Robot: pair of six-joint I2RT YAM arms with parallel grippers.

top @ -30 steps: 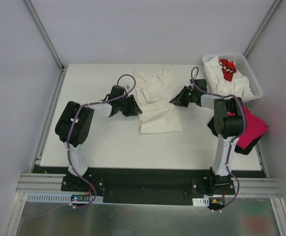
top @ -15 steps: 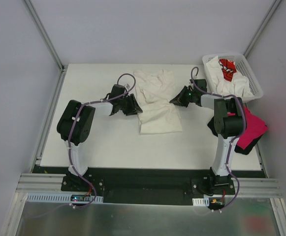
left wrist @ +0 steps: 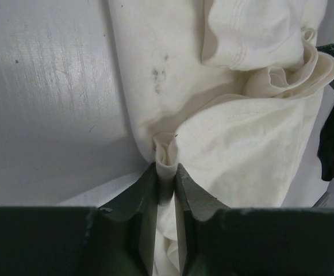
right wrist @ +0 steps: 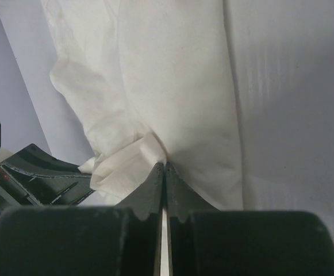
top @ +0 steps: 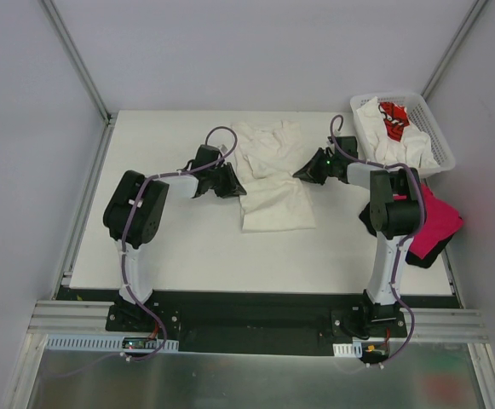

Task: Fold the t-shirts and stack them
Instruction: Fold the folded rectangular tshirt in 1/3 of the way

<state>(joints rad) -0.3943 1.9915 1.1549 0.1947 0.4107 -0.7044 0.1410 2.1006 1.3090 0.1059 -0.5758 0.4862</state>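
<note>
Where a red-printed t-shirt lies in the basket, its print is illegible.

Each arm, left arm and right arm, pairs black rounded joint housings with white link covers and stands on a black base plate at the lower frame edge. A purple cable loops along each arm. A green indicator light glows upper right of centre. The fingers are dark grey and wedge-shaped.

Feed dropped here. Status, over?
Left tool pinching cream t-shirt edge. Right tool shut on its opposite edge. Shirt lying on table, crumpled. Nothing blocking.
</note>
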